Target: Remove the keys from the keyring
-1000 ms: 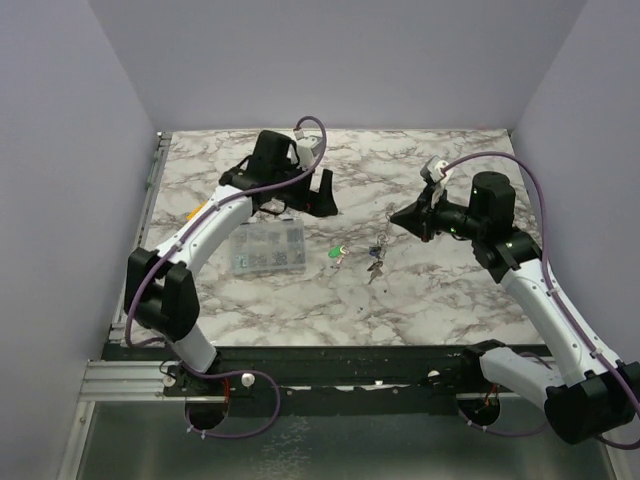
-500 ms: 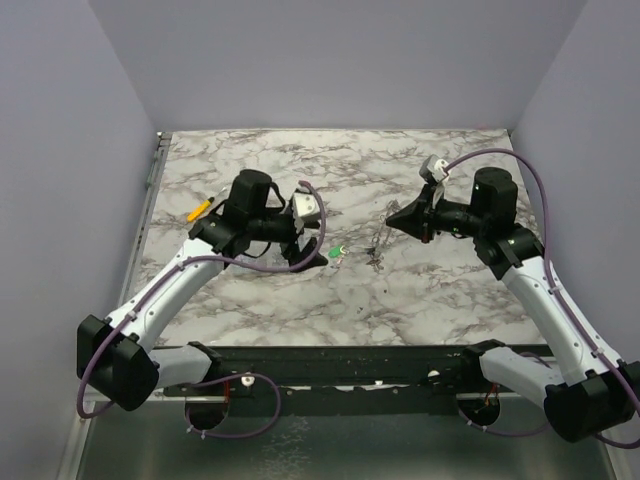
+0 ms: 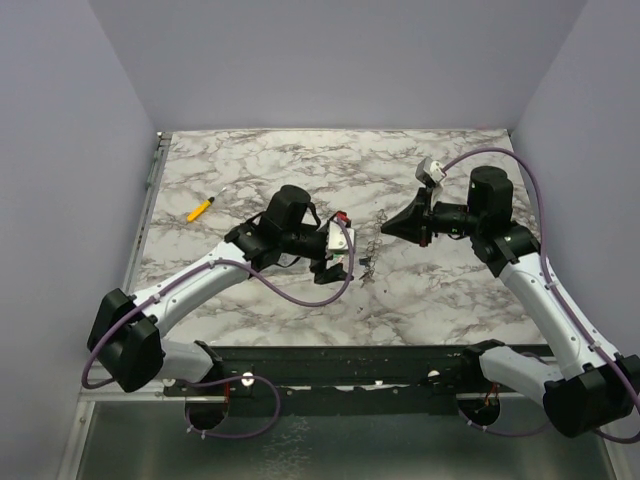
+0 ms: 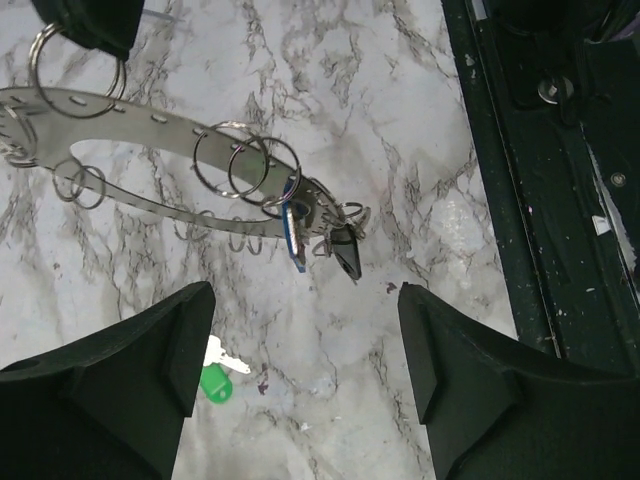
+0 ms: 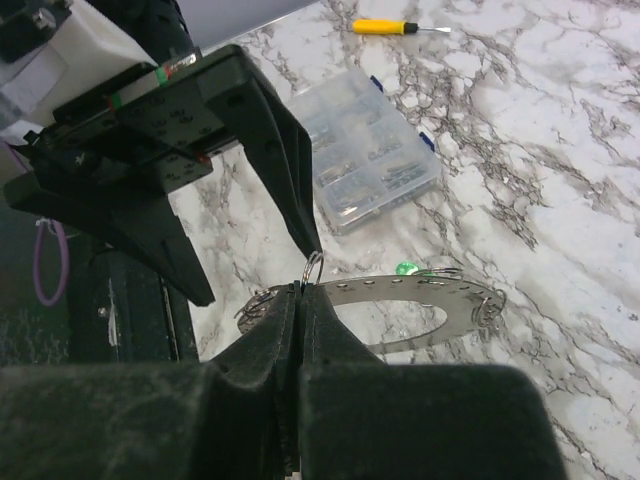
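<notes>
My right gripper is shut on the edge of the keyring, a flat grey ring held roughly upright above the marble table. Small split rings hang from the keyring. At its far end hangs a cluster with a blue-headed key and a dark piece. My left gripper is open and empty, just below and short of that cluster. A green-headed key lies loose on the table beside my left finger. In the top view the left gripper sits close to the ring's free end.
A clear compartment box stands on the table beyond the ring; the left arm hides it in the top view. A yellow screwdriver lies at the far left. The black front rail runs along the table's near edge.
My left arm has swung from the back of the table, over the box, to the right and forward up to the keyring. My right gripper has shifted the ring slightly left.
</notes>
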### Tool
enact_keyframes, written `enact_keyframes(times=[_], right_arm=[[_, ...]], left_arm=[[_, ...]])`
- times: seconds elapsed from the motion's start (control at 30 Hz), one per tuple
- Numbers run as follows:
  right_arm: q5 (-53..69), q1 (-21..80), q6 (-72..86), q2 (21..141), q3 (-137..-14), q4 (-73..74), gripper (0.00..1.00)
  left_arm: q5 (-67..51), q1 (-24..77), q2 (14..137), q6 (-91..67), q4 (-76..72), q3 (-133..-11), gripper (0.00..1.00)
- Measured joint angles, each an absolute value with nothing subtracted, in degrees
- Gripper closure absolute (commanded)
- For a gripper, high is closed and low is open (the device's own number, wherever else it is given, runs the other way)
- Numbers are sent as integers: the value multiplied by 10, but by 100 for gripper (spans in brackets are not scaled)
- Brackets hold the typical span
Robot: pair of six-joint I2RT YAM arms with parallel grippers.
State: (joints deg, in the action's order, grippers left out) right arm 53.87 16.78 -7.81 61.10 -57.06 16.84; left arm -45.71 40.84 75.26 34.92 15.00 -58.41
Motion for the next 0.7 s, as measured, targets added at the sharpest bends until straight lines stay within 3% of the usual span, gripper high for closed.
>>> enact_keyframes(times=[0.57,0.7], right_arm=[[558,168,-56,612,-571,159,99],[563,168,-53,612,-571,159,99]], left_arm=[[-449,442,801,298,21,-570,52],[-446,448,802,285,2,-564,78]])
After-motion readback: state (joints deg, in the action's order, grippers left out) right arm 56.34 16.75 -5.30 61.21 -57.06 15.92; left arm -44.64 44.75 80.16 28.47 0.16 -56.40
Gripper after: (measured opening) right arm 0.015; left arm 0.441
